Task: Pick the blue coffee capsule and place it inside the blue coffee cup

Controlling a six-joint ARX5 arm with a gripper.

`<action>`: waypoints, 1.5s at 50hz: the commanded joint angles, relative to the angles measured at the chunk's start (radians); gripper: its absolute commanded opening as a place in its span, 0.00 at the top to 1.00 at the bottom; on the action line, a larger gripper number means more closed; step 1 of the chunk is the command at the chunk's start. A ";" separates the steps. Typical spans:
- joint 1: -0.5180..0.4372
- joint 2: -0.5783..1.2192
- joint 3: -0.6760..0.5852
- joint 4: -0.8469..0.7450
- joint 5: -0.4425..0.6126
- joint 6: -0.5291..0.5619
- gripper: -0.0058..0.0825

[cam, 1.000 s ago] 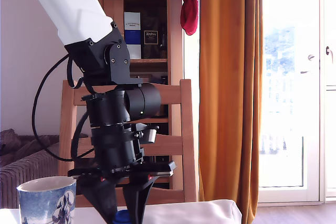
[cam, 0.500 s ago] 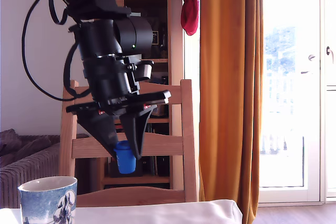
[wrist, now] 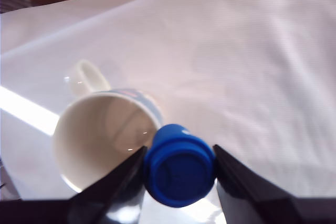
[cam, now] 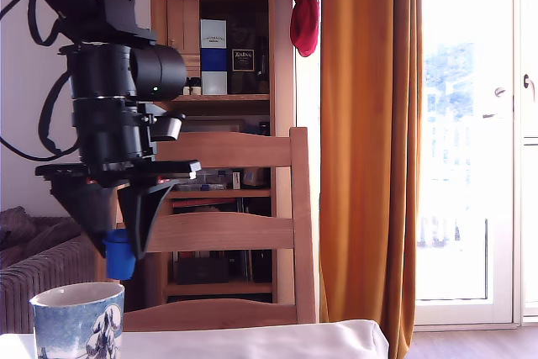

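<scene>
The blue coffee capsule point(cam: 119, 259) hangs in the air between the black fingers of my gripper point(cam: 118, 245), which is shut on it. It sits a little above and slightly to the exterior view's right of the blue coffee cup point(cam: 77, 322), a light blue mug with a wintry picture and a cream rim. In the wrist view the capsule point(wrist: 179, 171) is pinched in my gripper point(wrist: 178, 174) beside the cup's open cream inside point(wrist: 102, 135), whose handle points away from the capsule.
A white cloth point(cam: 277, 340) covers the table point(wrist: 236, 56). Behind it stands a wooden chair point(cam: 244, 229), then a bookshelf point(cam: 223, 48), an orange curtain point(cam: 370, 140) and a bright glass door point(cam: 475, 140).
The arm has carried the capsule up off the table and then toward the exterior view's left, from mid-table to just above the cup's rim. The grip has stayed shut.
</scene>
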 commanded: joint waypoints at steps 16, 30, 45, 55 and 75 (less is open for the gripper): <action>0.082 0.017 -0.005 -0.020 -0.003 0.029 0.80; 0.098 0.019 -0.005 -0.075 -0.002 0.048 0.46; 0.115 0.019 -0.005 -0.112 0.069 0.048 0.34; 0.116 0.002 -0.005 -0.101 0.026 0.055 0.74; 0.125 -0.244 -0.110 0.143 -0.022 0.079 0.96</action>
